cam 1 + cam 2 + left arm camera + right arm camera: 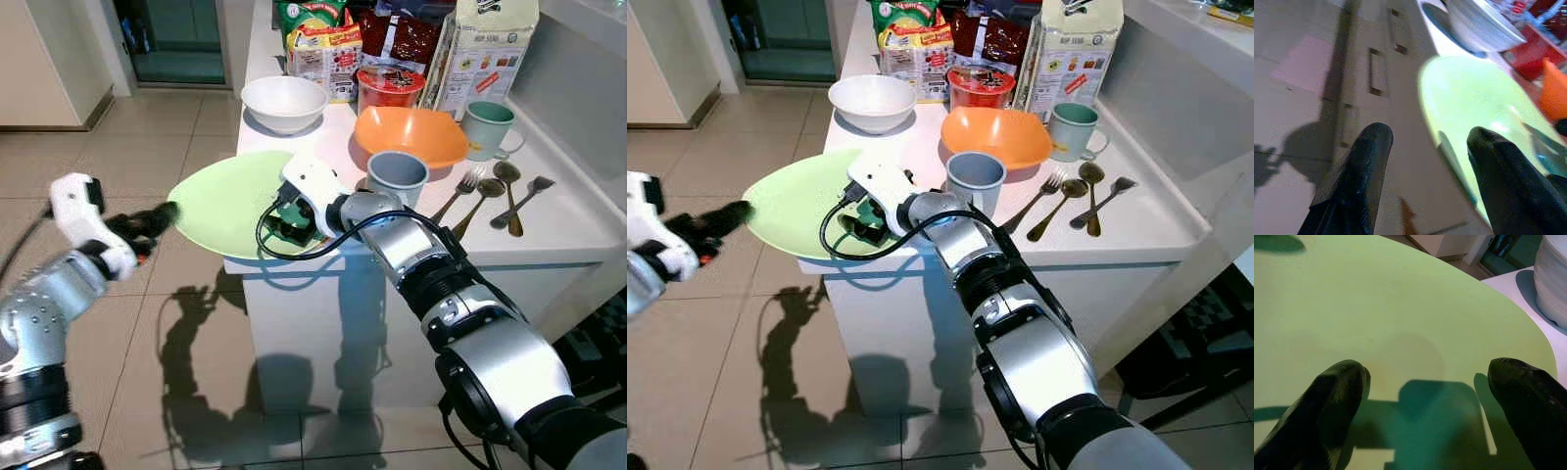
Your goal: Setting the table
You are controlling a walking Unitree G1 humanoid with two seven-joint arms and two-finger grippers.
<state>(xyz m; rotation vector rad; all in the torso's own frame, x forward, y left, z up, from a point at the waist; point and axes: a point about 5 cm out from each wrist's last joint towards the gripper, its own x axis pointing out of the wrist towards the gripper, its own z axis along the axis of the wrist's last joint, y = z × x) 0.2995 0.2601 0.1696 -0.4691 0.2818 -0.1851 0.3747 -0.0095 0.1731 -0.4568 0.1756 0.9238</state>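
Observation:
A large light green plate (220, 196) lies on the white counter (549, 230), with its left part overhanging the counter's left edge. My right gripper (292, 223) hovers low over the plate's near right part, open, with nothing between its fingers; in the right wrist view the right gripper (1427, 382) casts a shadow on the plate. My left gripper (165, 213) reaches from the left to the plate's overhanging rim. It is open, and in the left wrist view the left gripper (1430, 139) has the plate's rim (1449, 152) between its fingers. Whether they touch the rim is unclear.
Behind the plate stand a white bowl (284, 101), an orange bowl (409, 135), a grey-blue cup (397, 176) and a green mug (488, 127). Two forks and two spoons (495, 196) lie at the right. Snack packs (323, 44) line the back. Tiled floor (147, 147) spreads to the left.

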